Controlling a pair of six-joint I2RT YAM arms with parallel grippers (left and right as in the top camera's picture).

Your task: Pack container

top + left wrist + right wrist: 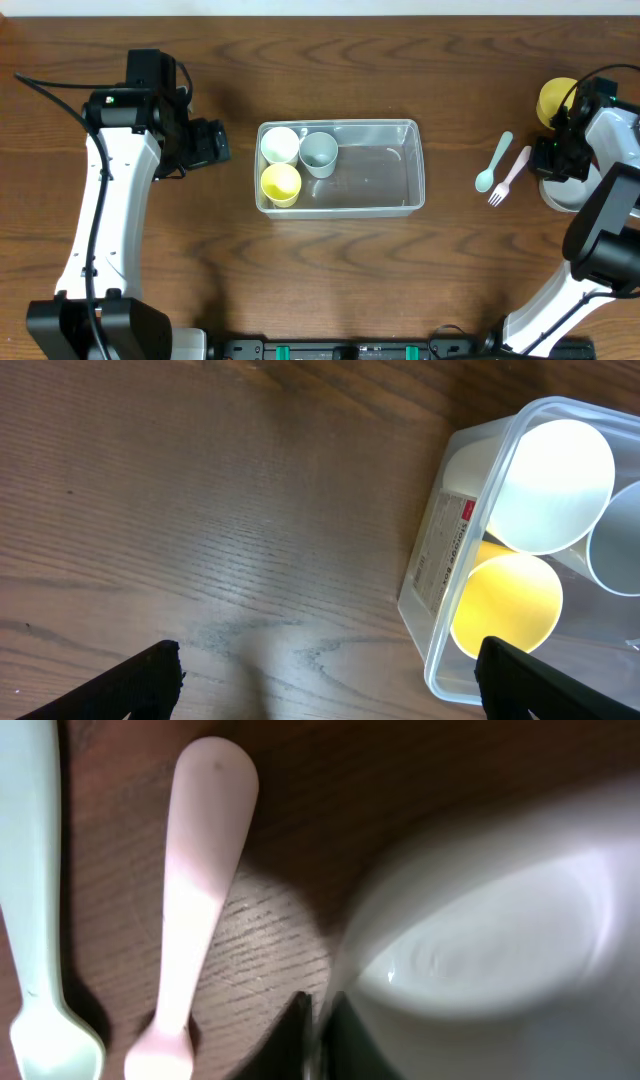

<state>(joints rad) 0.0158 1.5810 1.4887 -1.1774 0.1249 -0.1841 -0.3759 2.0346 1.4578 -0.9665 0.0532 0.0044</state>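
Overhead view: a dark wood-grain table (420,270) carries the scene, with a white-and-black left arm (100,200) reaching in from the bottom left and a white-and-black right arm (610,220) from the bottom right; the left gripper (222,143) hangs just beside the short left wall of the clear rectangular plastic container (375,178), which sits at the middle of the table, long side left to right; the right gripper (560,160) is at the far right edge, well apart from the container, over a round white bowl (558,195), with a round yellow vessel (553,100) just behind it, partly hidden by the arm.

Left wrist view: the left gripper (335,685) is spread wide and holds nothing, its two dark fingertips (150,678) at the bottom corners; the container (440,560), a label on its wall, lies ahead to the right.

Right wrist view: the right gripper (315,1032) shows only dark tips set close at the rim of the white bowl (480,920); whether they clamp it cannot be told.

Three cups stand upright in the container's left end: a white plastic cup (280,145) at the back corner, a pale blue-grey cup (319,152) touching it, a yellow cup (281,183) in front; between container and bowl lie a teal plastic spoon (493,165) and a pink plastic fork (509,177), side by side.
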